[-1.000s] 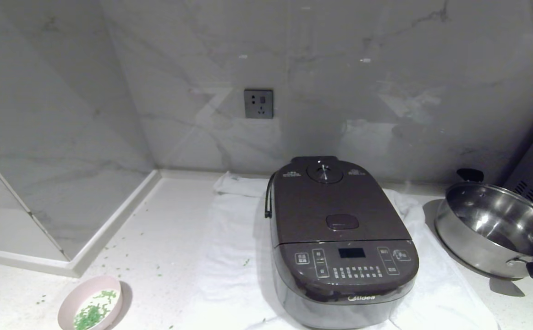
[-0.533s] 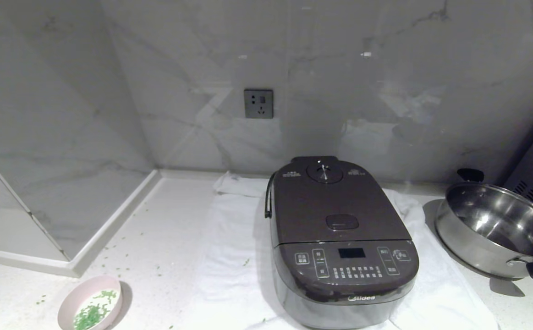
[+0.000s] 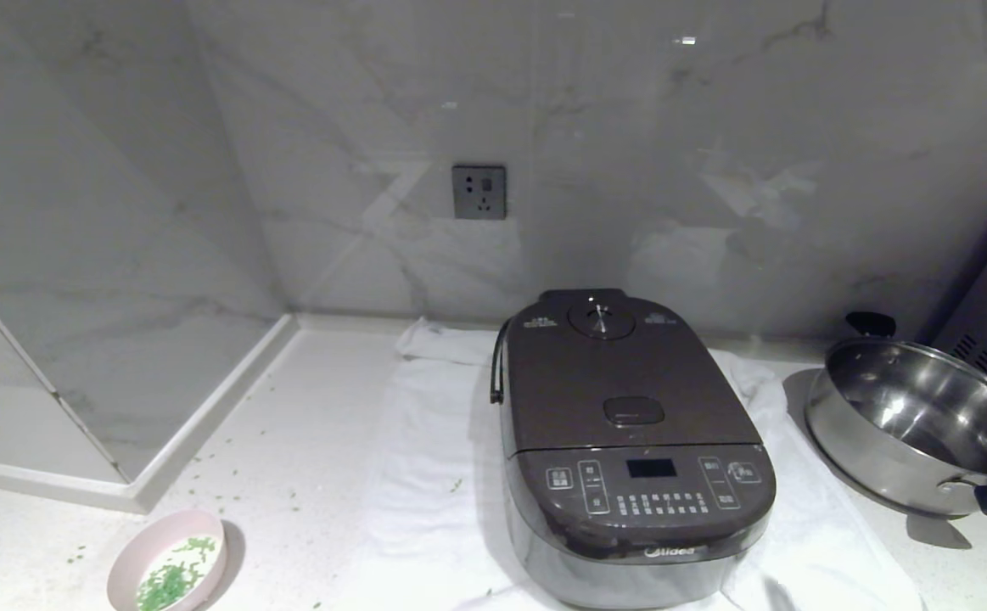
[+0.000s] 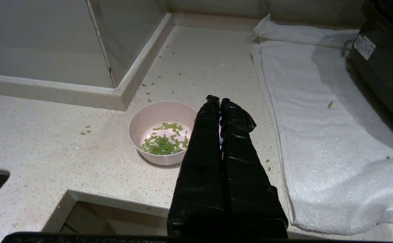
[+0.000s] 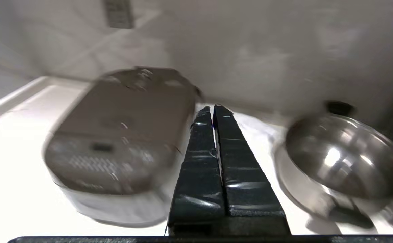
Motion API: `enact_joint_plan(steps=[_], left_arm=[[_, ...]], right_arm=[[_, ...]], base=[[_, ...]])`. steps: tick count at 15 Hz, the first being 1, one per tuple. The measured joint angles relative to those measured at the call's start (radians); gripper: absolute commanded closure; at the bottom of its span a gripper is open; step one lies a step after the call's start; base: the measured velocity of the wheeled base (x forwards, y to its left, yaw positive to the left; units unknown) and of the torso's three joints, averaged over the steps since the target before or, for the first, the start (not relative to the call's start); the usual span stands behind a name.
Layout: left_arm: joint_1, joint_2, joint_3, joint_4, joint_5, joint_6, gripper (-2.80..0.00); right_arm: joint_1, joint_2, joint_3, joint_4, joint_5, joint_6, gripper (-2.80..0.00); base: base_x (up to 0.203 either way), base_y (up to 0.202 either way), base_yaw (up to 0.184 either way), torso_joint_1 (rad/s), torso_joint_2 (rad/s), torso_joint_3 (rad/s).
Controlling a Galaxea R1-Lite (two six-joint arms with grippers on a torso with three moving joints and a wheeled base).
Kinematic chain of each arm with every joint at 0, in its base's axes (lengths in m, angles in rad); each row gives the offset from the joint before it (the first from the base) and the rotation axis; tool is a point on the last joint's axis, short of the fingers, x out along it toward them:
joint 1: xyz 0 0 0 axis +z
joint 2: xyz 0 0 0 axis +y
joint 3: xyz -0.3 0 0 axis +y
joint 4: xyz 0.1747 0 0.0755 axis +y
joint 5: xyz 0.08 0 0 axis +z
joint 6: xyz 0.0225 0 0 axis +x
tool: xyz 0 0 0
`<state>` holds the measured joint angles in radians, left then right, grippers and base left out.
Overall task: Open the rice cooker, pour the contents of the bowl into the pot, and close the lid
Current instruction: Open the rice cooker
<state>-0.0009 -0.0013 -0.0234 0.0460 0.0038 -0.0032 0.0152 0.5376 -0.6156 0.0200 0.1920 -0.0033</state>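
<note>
The dark brown rice cooker (image 3: 629, 441) stands on a white towel with its lid (image 3: 620, 373) down, so the pot is hidden. The pale pink bowl (image 3: 168, 570) sits at the counter's near left, and its contents (image 3: 172, 581) are small green bits. In the left wrist view my left gripper (image 4: 219, 99) is shut and empty, held high over the counter, short of the bowl (image 4: 162, 131). In the right wrist view my right gripper (image 5: 211, 108) is shut and empty. It points between the cooker (image 5: 122, 135) and the steel pan.
A steel pan (image 3: 917, 424) with a black handle stands right of the cooker. The white towel (image 3: 425, 475) spreads under the cooker. A raised marble step (image 3: 162, 475) borders the left. Green bits lie scattered on the counter. A wall socket (image 3: 479, 192) is behind.
A dark blur has come up at the head view's bottom edge, right of the cooker: my right arm is rising. Cooker, bowl and pan have not moved.
</note>
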Motion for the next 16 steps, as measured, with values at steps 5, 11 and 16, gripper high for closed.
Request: enact_joint_plan(steps=[5,11,16], left_arm=[[0.001,0.001,0.000,0.001,0.000,0.000,0.00],[0.001,0.001,0.000,0.001,0.000,0.000,0.00],[-0.001,0.001,0.000,0.001,0.000,-0.001,0.00]], right_arm=[[0.102,0.391,-0.369,0.214,0.046,0.076,0.00],[0.240,0.831,-0.658,0.576,0.017,0.214,0.00],[0.439,1.037,-0.704,0.583,-0.149,0.354,0.00]], base=[[0.000,0.000,0.000,0.000,0.00,0.000],[0.000,0.000,0.000,0.000,0.00,0.000],[0.000,0.000,0.000,0.000,0.00,0.000]])
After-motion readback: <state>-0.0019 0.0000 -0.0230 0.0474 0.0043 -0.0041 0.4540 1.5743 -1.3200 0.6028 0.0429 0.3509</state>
